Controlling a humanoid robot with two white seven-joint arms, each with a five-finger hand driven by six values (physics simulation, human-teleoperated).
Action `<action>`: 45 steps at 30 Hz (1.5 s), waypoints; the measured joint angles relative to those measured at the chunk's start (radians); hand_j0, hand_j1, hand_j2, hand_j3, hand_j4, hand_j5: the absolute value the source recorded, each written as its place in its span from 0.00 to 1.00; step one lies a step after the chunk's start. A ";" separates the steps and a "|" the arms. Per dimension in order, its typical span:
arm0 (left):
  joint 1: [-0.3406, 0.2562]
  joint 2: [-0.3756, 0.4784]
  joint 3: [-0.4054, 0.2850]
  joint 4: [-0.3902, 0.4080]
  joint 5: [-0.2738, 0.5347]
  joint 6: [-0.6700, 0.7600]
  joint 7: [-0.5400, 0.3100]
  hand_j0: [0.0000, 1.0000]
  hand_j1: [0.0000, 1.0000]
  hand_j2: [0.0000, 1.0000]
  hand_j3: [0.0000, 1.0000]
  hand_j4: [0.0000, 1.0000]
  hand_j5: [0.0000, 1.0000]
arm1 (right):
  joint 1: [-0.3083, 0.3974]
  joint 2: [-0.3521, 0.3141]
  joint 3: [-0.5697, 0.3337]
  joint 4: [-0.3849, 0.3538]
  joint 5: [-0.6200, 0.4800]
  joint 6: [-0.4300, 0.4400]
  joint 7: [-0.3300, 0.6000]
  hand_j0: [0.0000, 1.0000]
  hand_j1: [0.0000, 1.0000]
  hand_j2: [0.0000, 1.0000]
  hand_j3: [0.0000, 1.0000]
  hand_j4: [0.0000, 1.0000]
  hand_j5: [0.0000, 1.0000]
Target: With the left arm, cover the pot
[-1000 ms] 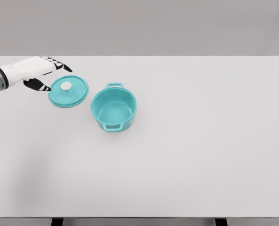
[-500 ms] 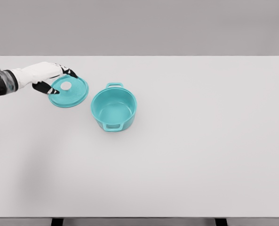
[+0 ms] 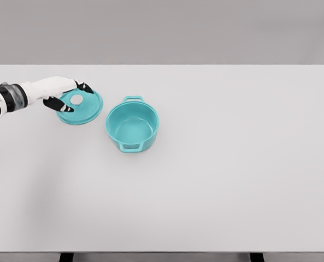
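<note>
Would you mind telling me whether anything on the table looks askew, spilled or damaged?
Nothing stands out. The pot stands upright, open and empty, and the lid lies flat beside it, knob up, with the left hand at its edge.

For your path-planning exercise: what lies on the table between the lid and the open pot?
Nothing. In the head view, only a narrow strip of bare white table separates the lid from the pot.

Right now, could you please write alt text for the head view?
The left hand reaches over the far-left edge of a teal lid lying flat on a white table, left of an open teal pot.
</note>
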 measured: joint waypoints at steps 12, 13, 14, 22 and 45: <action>-0.026 -0.021 -0.003 0.066 -0.008 0.000 0.000 0.76 0.76 0.76 0.76 0.76 0.76 | 0.000 0.000 0.000 0.000 0.000 0.000 0.000 1.00 1.00 1.00 1.00 1.00 1.00; -0.028 -0.023 -0.004 0.069 -0.008 0.000 0.000 0.76 0.76 0.76 0.76 0.76 0.76 | 0.000 0.000 0.000 0.000 0.000 0.000 0.000 1.00 1.00 1.00 1.00 1.00 1.00; -0.029 -0.024 -0.005 0.071 -0.009 0.000 0.000 0.76 0.76 0.76 0.76 0.76 0.76 | 0.000 0.000 0.000 0.000 0.000 0.000 0.000 1.00 1.00 1.00 1.00 1.00 1.00; -0.048 -0.029 -0.017 0.088 -0.011 0.000 0.000 0.73 0.73 0.73 0.73 0.73 0.73 | 0.000 0.000 0.000 0.000 0.000 0.000 0.000 1.00 1.00 1.00 1.00 1.00 1.00; -0.048 -0.037 -0.024 0.109 -0.023 0.000 0.000 0.70 0.70 0.70 0.70 0.70 0.70 | 0.000 0.000 0.000 0.000 0.000 0.000 0.000 1.00 1.00 1.00 1.00 1.00 1.00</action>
